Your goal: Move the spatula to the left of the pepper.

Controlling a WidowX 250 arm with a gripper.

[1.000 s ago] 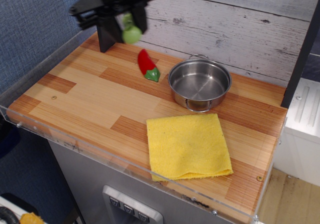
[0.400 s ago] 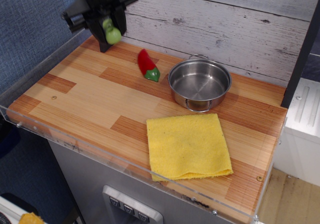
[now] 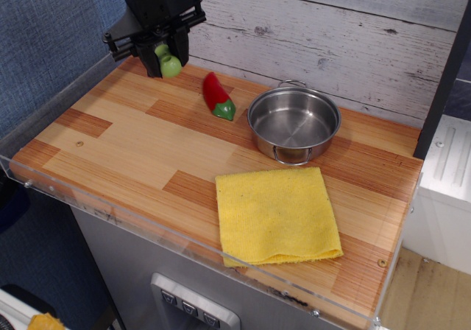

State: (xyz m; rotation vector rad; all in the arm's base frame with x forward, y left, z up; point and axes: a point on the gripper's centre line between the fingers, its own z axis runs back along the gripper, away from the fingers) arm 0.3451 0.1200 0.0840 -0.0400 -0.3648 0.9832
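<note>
Here the claw (image 3: 163,56) is at the back left corner of the table (image 3: 110,149), closed around the spatula (image 3: 168,63). Only the light-green rounded handle shows, poking out below the black fingers; the blade is hidden inside the claw, so I cannot tell how the tool's long axis runs, though the handle seems to point down and toward the front. Whether the handle touches the wood yet is also hard to say.

The pepper (image 3: 216,96) lies to the right of the claw and a little nearer the front, apart from it with bare wood between. Its long axis runs from the pointed tip at the back to the green stem cap at the front. So the spatula is already on the pepper's left side, and I judge that the coming move is mostly downward, then a release.

By count: one spatula, one pepper, one steel pot (image 3: 294,124), one folded yellow cloth (image 3: 277,213), one arm.
</note>
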